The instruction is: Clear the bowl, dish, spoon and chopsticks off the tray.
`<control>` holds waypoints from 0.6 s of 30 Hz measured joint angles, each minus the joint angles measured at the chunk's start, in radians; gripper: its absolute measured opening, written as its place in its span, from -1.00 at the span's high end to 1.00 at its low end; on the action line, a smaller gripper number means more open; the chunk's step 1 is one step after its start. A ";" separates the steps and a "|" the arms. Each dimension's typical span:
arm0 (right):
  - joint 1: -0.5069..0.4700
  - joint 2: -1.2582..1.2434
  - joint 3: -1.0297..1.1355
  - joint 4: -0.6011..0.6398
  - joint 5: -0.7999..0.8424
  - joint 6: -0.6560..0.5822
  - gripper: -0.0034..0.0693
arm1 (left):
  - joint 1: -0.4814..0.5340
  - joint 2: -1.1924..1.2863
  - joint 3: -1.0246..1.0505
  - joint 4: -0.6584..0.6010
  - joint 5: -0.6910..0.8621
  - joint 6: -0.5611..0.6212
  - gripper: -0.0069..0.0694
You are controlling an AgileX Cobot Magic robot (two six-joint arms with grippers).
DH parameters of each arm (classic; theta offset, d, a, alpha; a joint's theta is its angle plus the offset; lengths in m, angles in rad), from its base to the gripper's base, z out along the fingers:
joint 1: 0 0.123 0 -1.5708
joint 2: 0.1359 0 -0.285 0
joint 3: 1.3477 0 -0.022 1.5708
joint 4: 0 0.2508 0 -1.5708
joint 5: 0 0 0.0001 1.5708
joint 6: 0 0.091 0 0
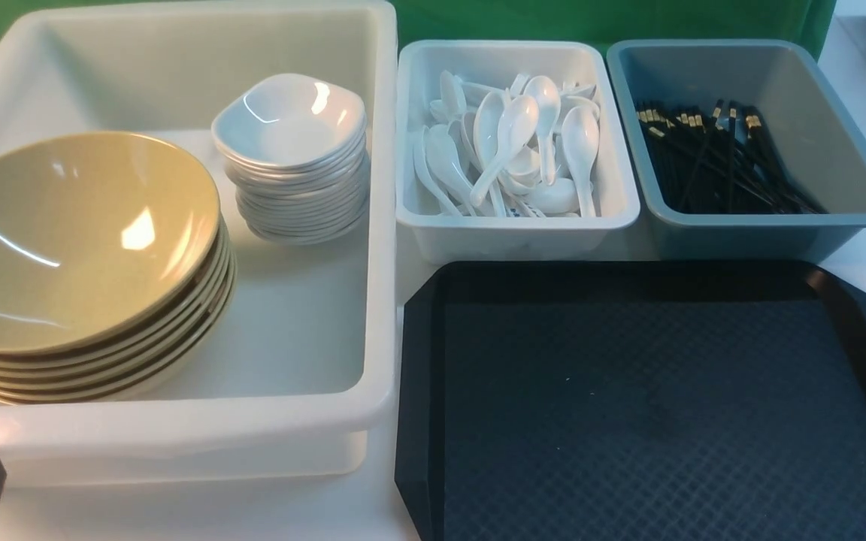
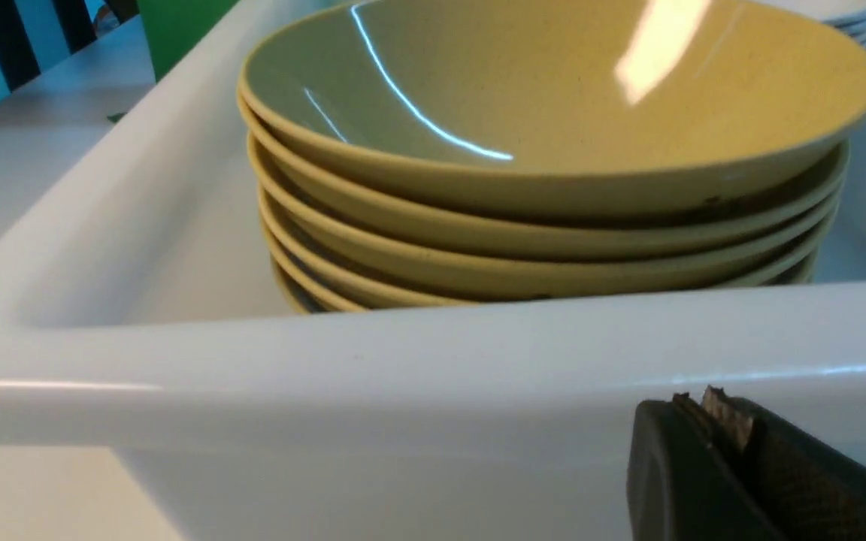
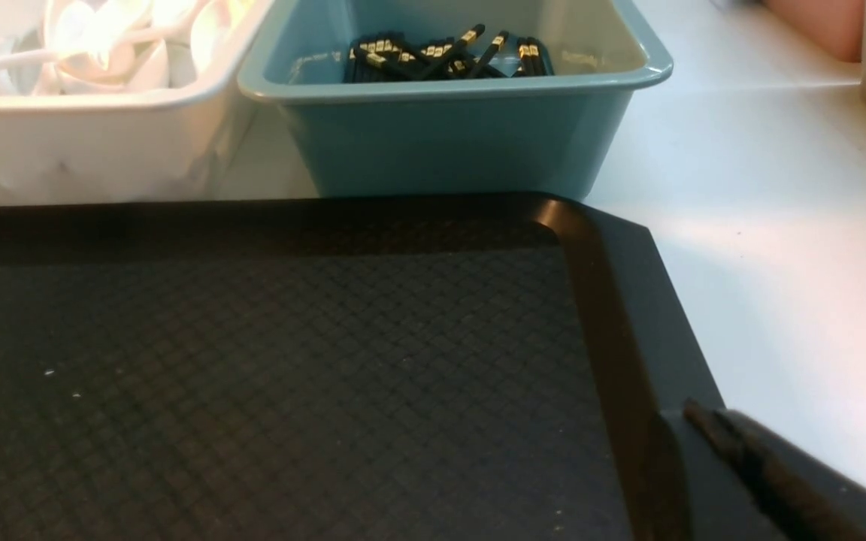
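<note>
We see the large white bin filling the nine o'clock side of the front view, and inside it, toward eight o'clock, sits the stack of olive-yellow bowls; the bowl on top lies level and open-side up. The black tray comes next in size, spreading over the five o'clock quarter with its diamond-textured floor bare, just beside the big bin's right wall. At two o'clock stands the grey-blue bin holding the heap of black chopsticks, gold bands pointing away from us. At twelve o'clock, between that bin and the big one, the small white bin carries a jumble of white spoons, with one spoon lying on top at the right. Back in the large bin, toward eleven o'clock, the stack of small white dishes rises near the bowls without touching them, the top dish facing up. Our left gripper is clenched and empty, low outside the big bin's near wall. Our right gripper is likewise closed on nothing, hovering over the tray's right rim.
</note>
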 joint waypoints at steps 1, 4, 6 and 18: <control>0.000 0.000 0.000 0.000 0.000 0.000 0.75 | 0.000 0.000 0.000 0.000 0.017 0.000 0.85; 0.000 0.000 0.000 0.000 0.000 0.000 0.74 | 0.000 0.000 0.000 0.003 0.032 0.000 0.85; 0.000 0.000 0.000 0.000 0.000 0.000 0.74 | 0.000 0.000 0.000 0.003 0.032 0.000 0.85; 0.000 0.000 0.000 0.000 0.000 0.000 0.70 | 0.000 0.000 0.000 0.003 0.034 0.000 0.85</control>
